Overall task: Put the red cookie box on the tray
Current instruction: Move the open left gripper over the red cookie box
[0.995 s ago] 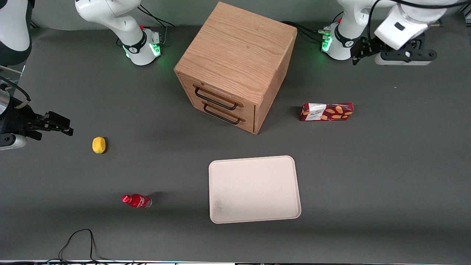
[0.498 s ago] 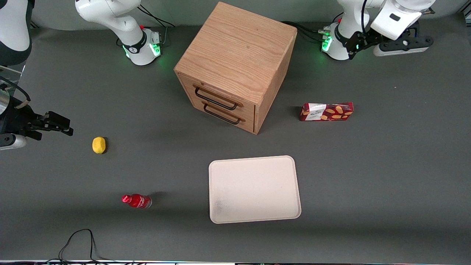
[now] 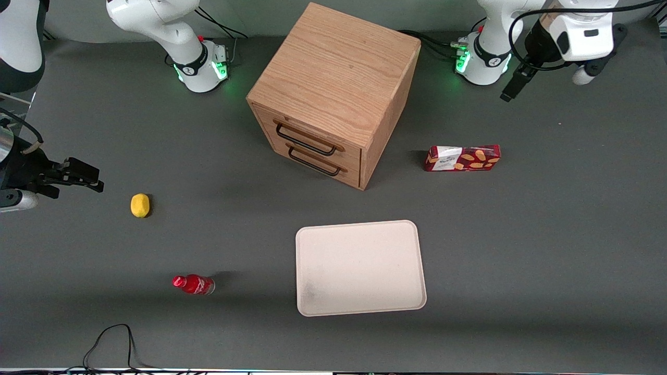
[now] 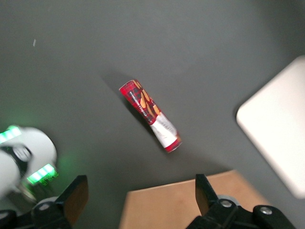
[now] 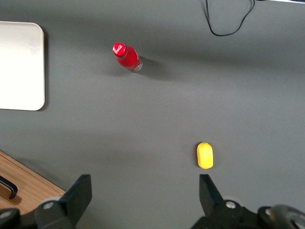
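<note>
The long slim dark-red cardboard cookie box [image 3: 462,158] [image 4: 150,115] lies flat on the grey table [image 3: 547,234], beside the oak-coloured wooden cabinet with two dark-handled drawers [image 3: 333,94]. Nearer the front camera sits the large cream-white rectangular tray [image 3: 359,267] [image 4: 279,136] with its low rim, apart from the box. Up high, farther from the camera than the box, hovers the left arm's gripper [image 3: 513,86] [image 4: 140,200], jaws spread wide with nothing between them, close to its own green-lit base [image 3: 482,60]. The cabinet corner pokes in just beside the box in the wrist view. Toward the parked arm's end of the table: a small yellow lemon-like fruit [image 3: 139,204] [image 5: 205,155] and a small red bottle [image 3: 194,284] [image 5: 127,57], both well apart from the tray.
</note>
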You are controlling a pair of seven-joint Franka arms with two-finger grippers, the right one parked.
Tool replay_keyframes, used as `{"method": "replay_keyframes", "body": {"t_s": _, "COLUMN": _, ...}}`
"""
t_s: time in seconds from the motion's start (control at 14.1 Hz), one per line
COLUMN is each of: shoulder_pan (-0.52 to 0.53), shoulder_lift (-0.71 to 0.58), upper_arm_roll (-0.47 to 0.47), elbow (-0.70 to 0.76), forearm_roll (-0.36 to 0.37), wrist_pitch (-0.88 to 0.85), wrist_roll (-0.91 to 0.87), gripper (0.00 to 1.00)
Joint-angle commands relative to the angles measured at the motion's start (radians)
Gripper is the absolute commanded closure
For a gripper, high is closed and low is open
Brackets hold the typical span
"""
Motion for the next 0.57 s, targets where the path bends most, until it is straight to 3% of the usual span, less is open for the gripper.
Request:
{"method": "replay_keyframes", "body": {"t_s": 0.0, "shoulder_pan": -0.011, "shoulder_lift": 0.005, "upper_arm_roll": -0.009, "elbow": -0.008, "forearm_roll": -0.007, "wrist_pitch": 0.046, "wrist_roll": -0.39, "gripper": 0.0}}
{"method": "replay_keyframes", "body": {"t_s": 0.14, "shoulder_pan": -0.012, "shoulder_lift": 0.014, "upper_arm_roll": -0.01, "elbow": -0.007, "forearm_roll": 0.009, "wrist_pitch": 0.058, "wrist_roll": -0.637, "gripper": 0.0}}
{"method": "replay_keyframes", "body": {"t_s": 0.5, "shoulder_pan": -0.012, "shoulder_lift": 0.072, "upper_arm_roll": -0.038, "elbow": -0.05, "forearm_roll": 0.017, "wrist_pitch": 0.096, "wrist_roll": -0.692, "gripper": 0.0}}
